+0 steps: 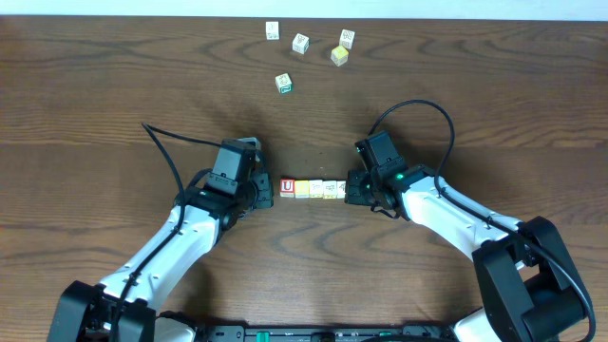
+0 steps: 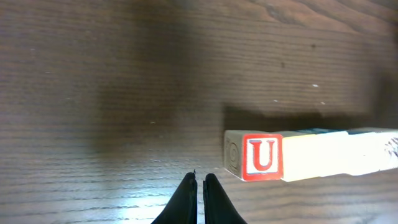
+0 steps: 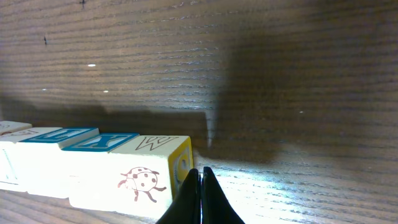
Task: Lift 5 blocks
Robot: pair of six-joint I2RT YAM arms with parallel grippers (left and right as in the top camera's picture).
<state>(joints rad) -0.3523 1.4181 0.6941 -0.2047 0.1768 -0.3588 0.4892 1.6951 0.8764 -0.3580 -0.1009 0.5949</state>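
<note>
Item: row of blocks (image 1: 313, 188), set end to end in one straight line on the table (image 1: 95, 104).
- Left end of row: U block (image 2: 263, 156), a red-framed red U on its top face.
- Right end of row: ladybird block (image 3: 140, 177), ladybird print on the top, yellow end face. The blocks next to it carry blue lettering on their far side.
- Left gripper (image 2: 199, 179): jaws pressed together, nothing between them, tip just beside the row's U end. Contact cannot be told.
- Right gripper (image 3: 200, 173): jaws pressed together, empty, tip at the row's yellow end face.
- Whether the row rests on the table or hangs clear of it cannot be told.
- Loose blocks (image 1: 300, 43): five, scattered well beyond the row's far side. The nearest one (image 1: 283, 84) has a green print.
</note>
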